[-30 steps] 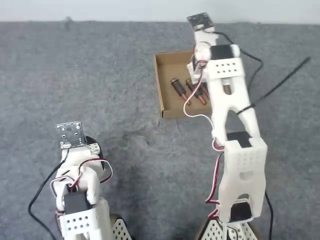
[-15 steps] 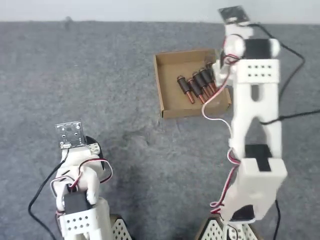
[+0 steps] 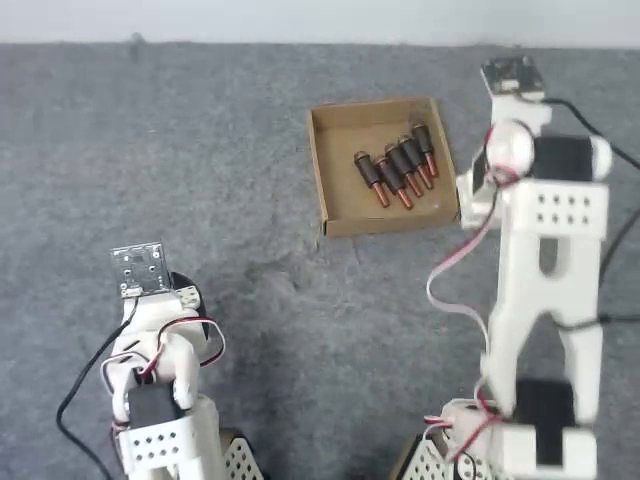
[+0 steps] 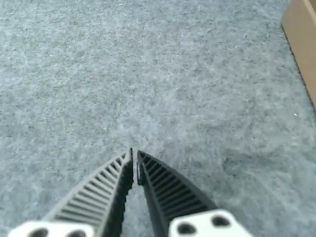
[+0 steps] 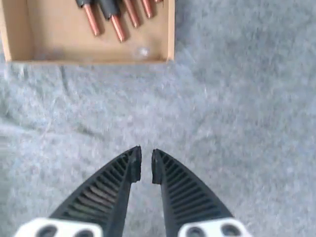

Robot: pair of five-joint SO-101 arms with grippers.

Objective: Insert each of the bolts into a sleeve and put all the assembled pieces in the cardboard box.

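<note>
Apparently five black-sleeved, copper-tipped bolts (image 3: 398,170) are laid side by side inside the shallow brown cardboard box (image 3: 390,223). The jaws of the right arm (image 3: 548,230) and left arm (image 3: 155,340) are held together, empty, presumably because nothing is left to carry.

Soft, even light, seemingly from overhead, covers the grey table (image 3: 200,150). Shadows are faint and soft-edged: a thin one beside the cardboard box (image 3: 338,205), a darker one at the base of the left arm (image 3: 170,440) by the front edge
</note>
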